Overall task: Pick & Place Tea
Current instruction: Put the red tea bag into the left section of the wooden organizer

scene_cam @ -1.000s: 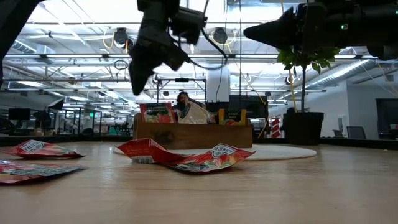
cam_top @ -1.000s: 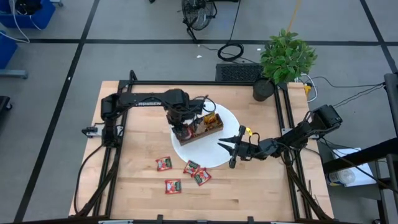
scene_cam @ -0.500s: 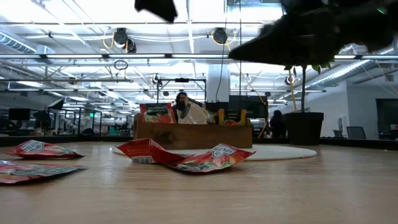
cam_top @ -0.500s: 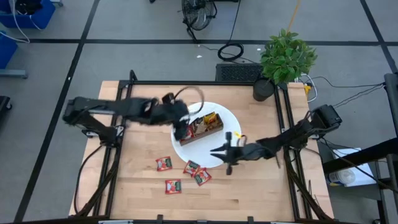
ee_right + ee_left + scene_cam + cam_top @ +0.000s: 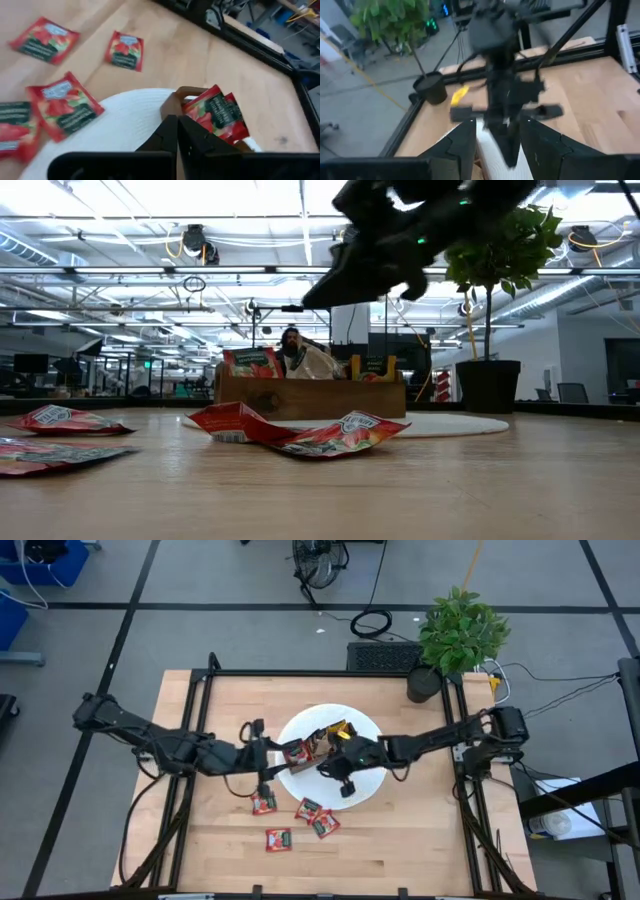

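On your bench (image 5: 400, 830), near the middle, sits a round white plate (image 5: 367, 785) with a brown wooden tray (image 5: 310, 398) on it. The tray already holds a few tea sachets standing on edge: red ones (image 5: 216, 114) at one end and a yellow-labelled one (image 5: 338, 727) at the other.

Your right end effector (image 5: 341, 778) is stretched in over the plate, just beside the tray, and its fingers (image 5: 172, 134) are pressed together with nothing between them. From the right wrist view it's hanging above the plate's edge, with the tray's red sachets just ahead of it.

Your left end effector (image 5: 262, 756) reaches in over the plate's left rim. Its fingers (image 5: 457, 145) stand apart and I can't see anything held between them.

The rest of the tea is loose on the bench in front of the plate: four red sachets. One (image 5: 263, 803) lies just below the left end effector, two (image 5: 316, 816) overlap near the plate's front rim, and one (image 5: 278, 839) lies a bit farther forward.

A potted plant (image 5: 455, 635) stands at the bench's far right corner.
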